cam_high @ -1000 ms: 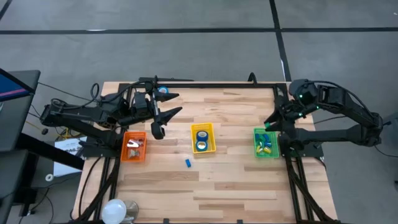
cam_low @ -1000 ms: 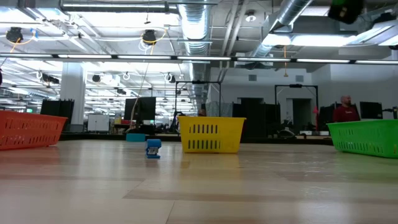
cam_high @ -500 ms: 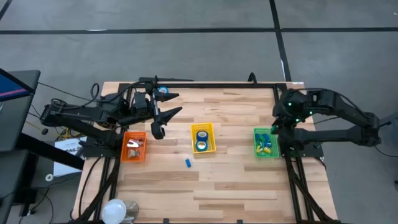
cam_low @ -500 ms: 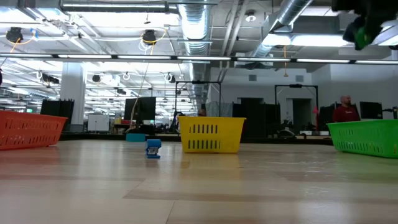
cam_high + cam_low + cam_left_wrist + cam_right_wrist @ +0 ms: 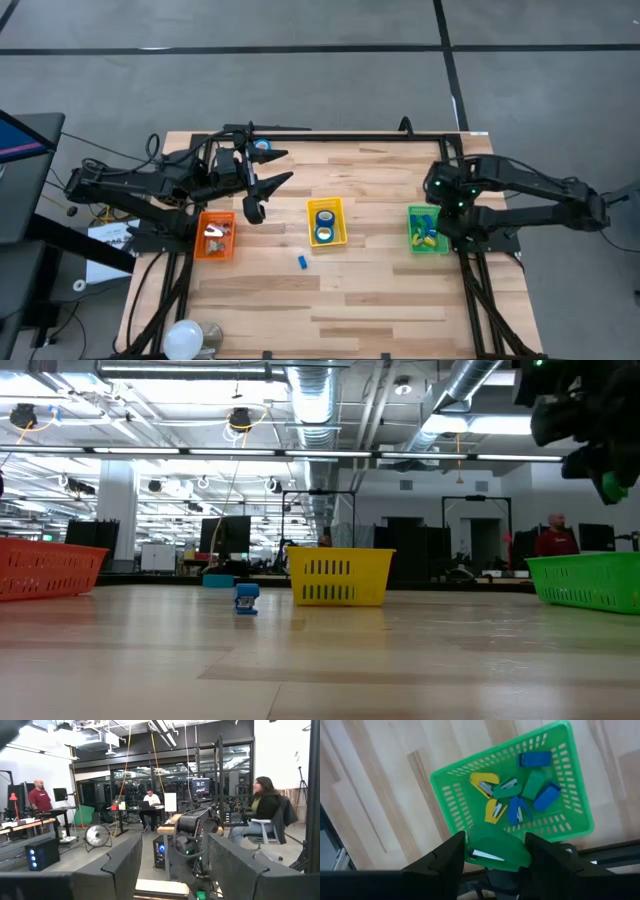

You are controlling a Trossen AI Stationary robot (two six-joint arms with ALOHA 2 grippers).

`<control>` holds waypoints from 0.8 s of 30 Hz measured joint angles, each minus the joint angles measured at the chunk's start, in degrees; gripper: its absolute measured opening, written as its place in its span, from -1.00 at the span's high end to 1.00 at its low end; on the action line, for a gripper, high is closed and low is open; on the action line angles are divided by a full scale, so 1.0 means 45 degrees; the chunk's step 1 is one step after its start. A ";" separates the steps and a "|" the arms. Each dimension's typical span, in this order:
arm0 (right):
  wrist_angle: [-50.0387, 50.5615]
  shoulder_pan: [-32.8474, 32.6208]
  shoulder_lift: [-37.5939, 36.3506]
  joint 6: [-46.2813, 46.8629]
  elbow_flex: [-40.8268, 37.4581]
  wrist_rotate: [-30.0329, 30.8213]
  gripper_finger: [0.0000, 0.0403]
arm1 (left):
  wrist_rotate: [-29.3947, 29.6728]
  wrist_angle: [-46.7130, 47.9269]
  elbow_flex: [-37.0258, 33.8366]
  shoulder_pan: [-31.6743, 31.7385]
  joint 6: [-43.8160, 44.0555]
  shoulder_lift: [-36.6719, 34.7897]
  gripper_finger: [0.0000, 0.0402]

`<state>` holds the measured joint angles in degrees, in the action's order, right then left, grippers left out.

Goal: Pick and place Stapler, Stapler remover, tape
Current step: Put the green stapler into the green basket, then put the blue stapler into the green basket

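green plastic filled the space between the right gripper's (image 5: pixel 492 851) two dark fingers: a small green stapler (image 5: pixel 497 851) with a metal strip showing, clamped between them. it hung above the green mesh basket (image 5: pixel 570 780), near the basket's rim. inside that basket lay blue, yellow and green staplers (image 5: pixel 517 795) jumbled together. in the high view the right gripper (image 5: pixel 440 200) sat over the basket's far end, at the right edge of the pale wooden slatted table (image 5: pixel 370 290).

the left gripper (image 5: pixel 268 185) was raised over the far left part of the table, beyond the orange mesh basket (image 5: pixel 215 237), its fingers standing apart with nothing between them. the orange basket held small pale metal pieces, too small to name surely.

the yellow mesh basket (image 5: pixel 326 221) stood mid-table and held two round rolls of blue tape (image 5: pixel 323 225), one beside the other. another blue ring (image 5: pixel 263 146) lay at the table's far edge near the left arm. a small blue blocky piece (image 5: pixel 301 262) lay on the bare wood just in front of the yellow basket, apart from it; in the low view it (image 5: pixel 246 599) stood left of the yellow basket.

people sat and stood in the room beyond the table.
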<state>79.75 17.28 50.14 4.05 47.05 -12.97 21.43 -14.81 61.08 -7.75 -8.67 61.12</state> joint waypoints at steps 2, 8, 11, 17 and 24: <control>-0.0074 0.0000 0.0289 0.0074 -0.0050 -0.0001 0.05 | 0.0000 0.0000 0.0000 0.0000 0.0000 0.0000 -0.06; -0.0161 0.0000 0.0938 0.0084 -0.0064 -0.0039 0.02 | 0.0000 0.0000 0.0000 0.0000 0.0000 0.0000 -0.06; -0.0215 0.0000 0.1074 0.0108 -0.0064 -0.0048 -0.01 | 0.0000 0.0000 0.0000 0.0000 0.0000 0.0000 -0.06; -0.0510 0.0000 0.1120 0.0108 -0.0064 -0.0108 -0.20 | 0.0000 0.0001 0.0000 0.0001 0.0000 0.0000 -0.06; -0.0823 0.0000 0.1120 0.0108 -0.0064 -0.0243 -0.32 | 0.0000 0.0000 0.0000 0.0000 0.0000 0.0005 -0.06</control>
<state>76.05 17.28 55.18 4.54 46.76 -14.06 21.43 -14.81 61.08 -7.75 -8.67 61.14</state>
